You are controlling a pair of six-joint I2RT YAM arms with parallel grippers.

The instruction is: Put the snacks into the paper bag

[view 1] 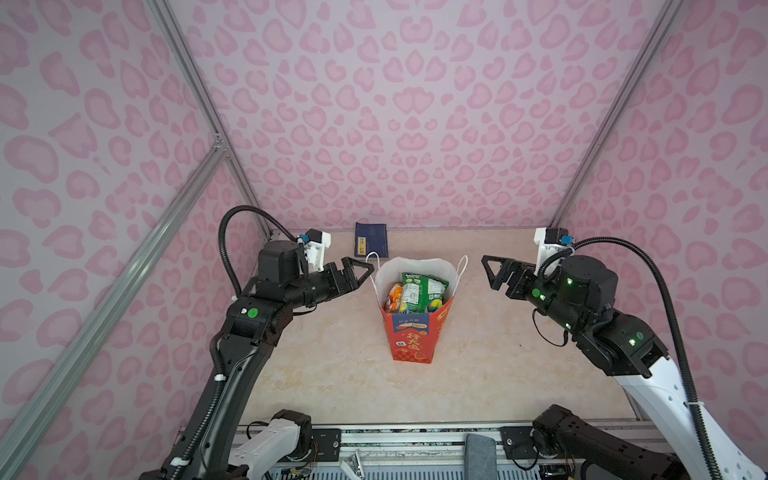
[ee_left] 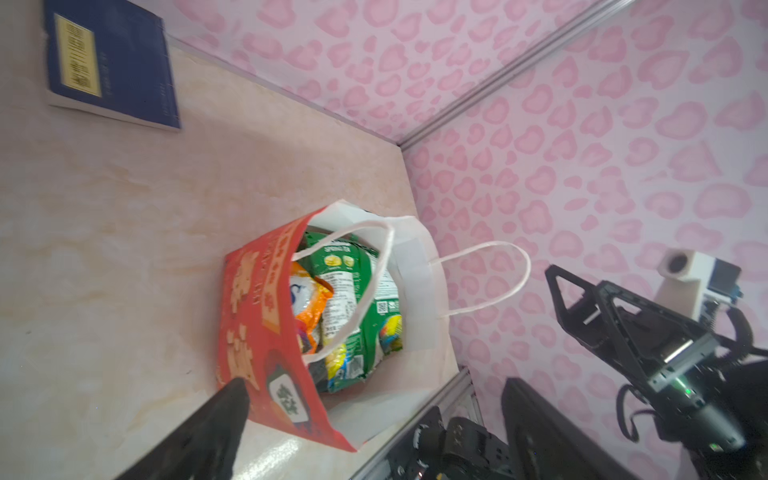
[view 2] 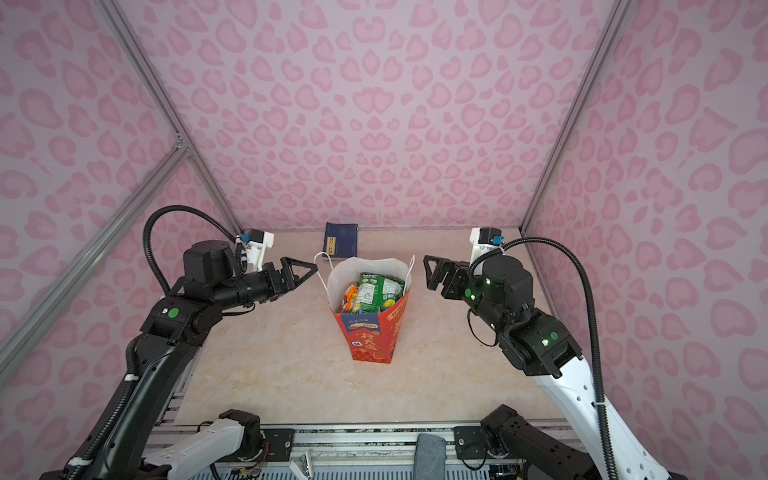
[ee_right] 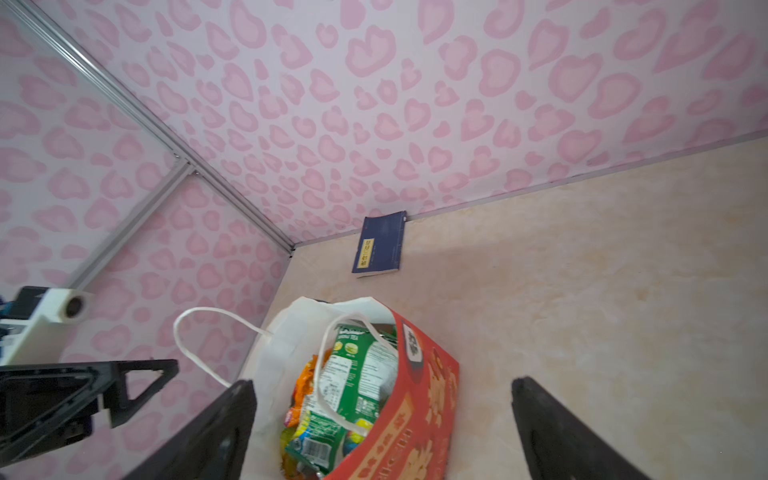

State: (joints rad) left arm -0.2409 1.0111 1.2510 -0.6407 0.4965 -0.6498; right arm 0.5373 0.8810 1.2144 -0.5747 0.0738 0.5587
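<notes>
**Status.** The paper bag (view 1: 411, 336) stands upright near the centre of the table (view 1: 332, 374), mouth open. The snacks (view 1: 419, 293) sit inside it, a green packet uppermost with orange and yellow-green packets beside it. No packet is visible outside the bag in either top view, so the loading step appears complete.

**Grippers.** The left gripper (view 1: 365, 272) hangs at 9 o'clock from the bag, just beside the rim. The right gripper (view 1: 488, 272) hangs at 3 o'clock, a little farther off. Both wrist views show the jaws spread wide with nothing between them: both are released and empty.

**Hazards.**
- Handle snag. One white cord handle (view 1: 372, 259) droops outward at 10 o'clock, close to the left fingertips. The other handle (view 1: 463, 266) droops at 2 o'clock. A finger passing through either loop would likely drag the bag.
- Tipping. The bag is tall, narrows toward its base and is made of light paper. A sideways brush from either arm could topple it.
- Spill. The green packet reaches high toward the rim, so any tilt could let it slide out.
- Wrong object. A dark-blue booklet (view 1: 371, 240) lies at 11 o'clock against the far wall. It is not a snack and should be left where it lies.
</notes>
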